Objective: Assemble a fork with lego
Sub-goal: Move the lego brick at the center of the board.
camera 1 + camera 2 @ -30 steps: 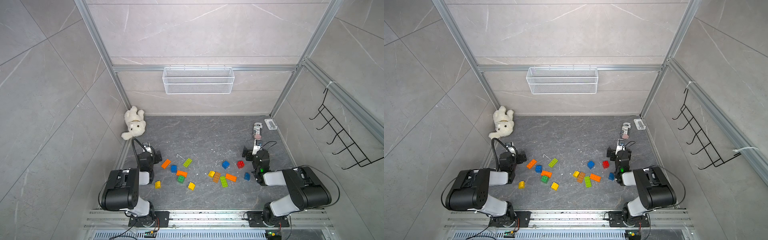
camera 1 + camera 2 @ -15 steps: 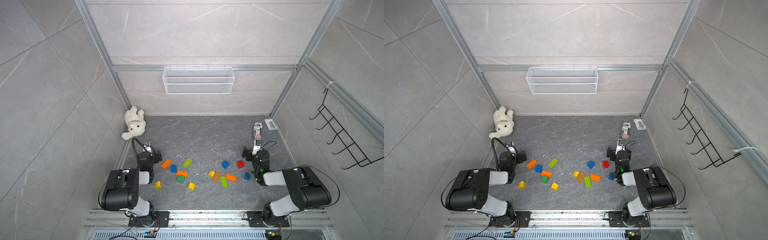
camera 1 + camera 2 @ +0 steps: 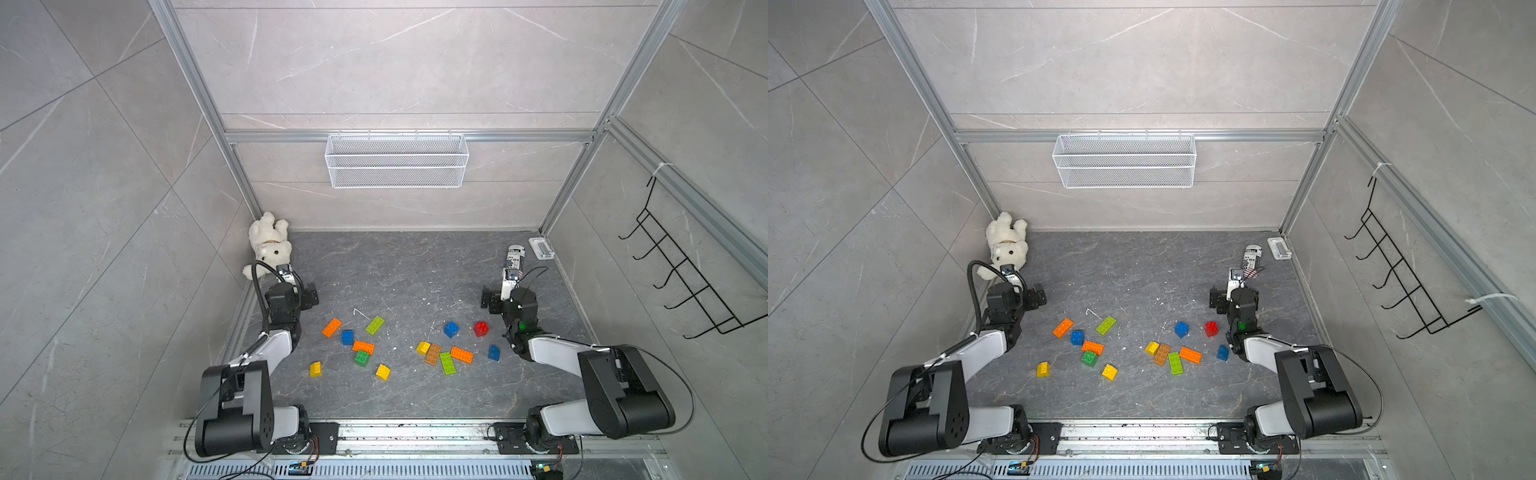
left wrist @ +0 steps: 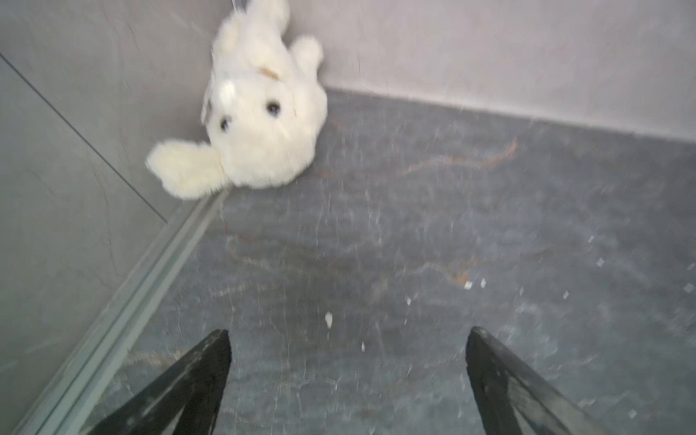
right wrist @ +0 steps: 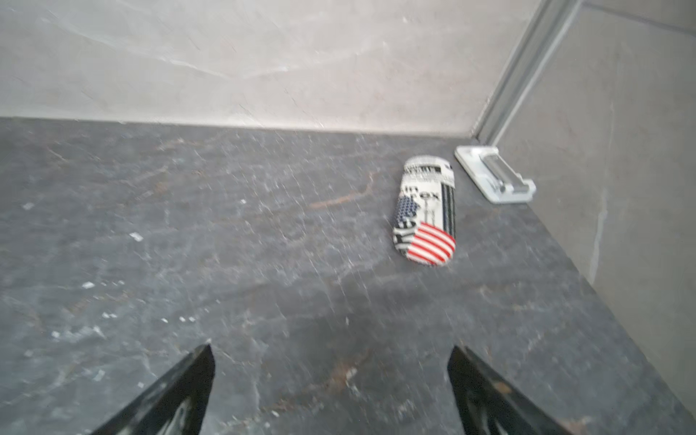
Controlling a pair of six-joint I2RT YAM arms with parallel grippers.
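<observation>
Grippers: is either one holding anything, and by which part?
Nothing is held. The left gripper and the right gripper both stand open over bare table; the lego lies loose, untouched.

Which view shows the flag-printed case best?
The right wrist view: the flag-printed case lies large and unobstructed there, with its stripes and lettering visible. Both top views show it only small, far back near the corner. The left wrist view misses it.

Nothing has visibly shifted since before, the lego [image 3: 363, 347] included.
</observation>
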